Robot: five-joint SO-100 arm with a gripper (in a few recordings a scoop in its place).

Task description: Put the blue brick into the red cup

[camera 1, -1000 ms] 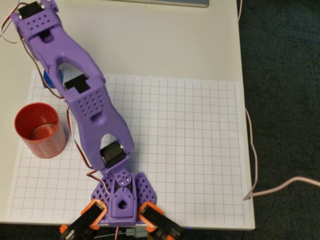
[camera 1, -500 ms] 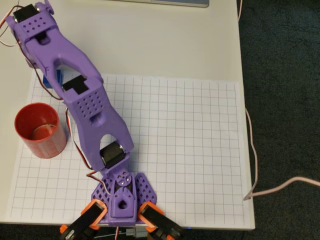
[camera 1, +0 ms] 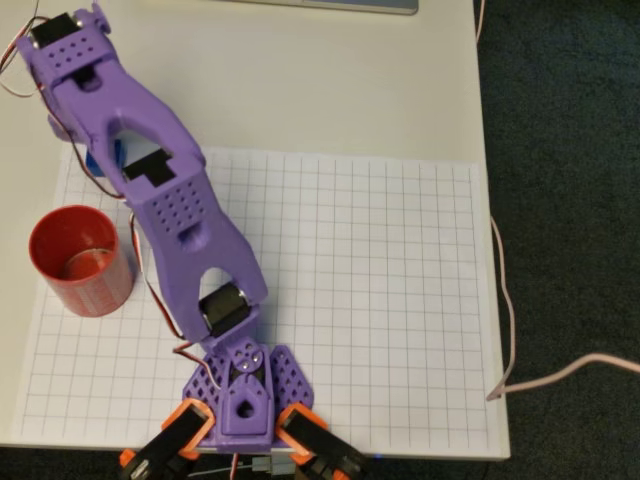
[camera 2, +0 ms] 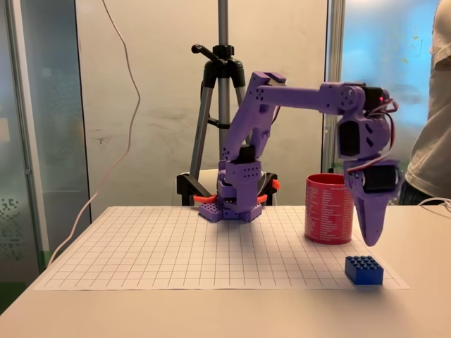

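Left of centre in the fixed view, the purple arm's base sits at the far edge of the gridded mat, its arm reaching right. Further right, the red cup stands upright on the mat. Just right of it the gripper points straight down, hanging above the blue brick without touching; whether its jaws are parted, I cannot tell. The brick rests studs-up near the mat's front right corner.
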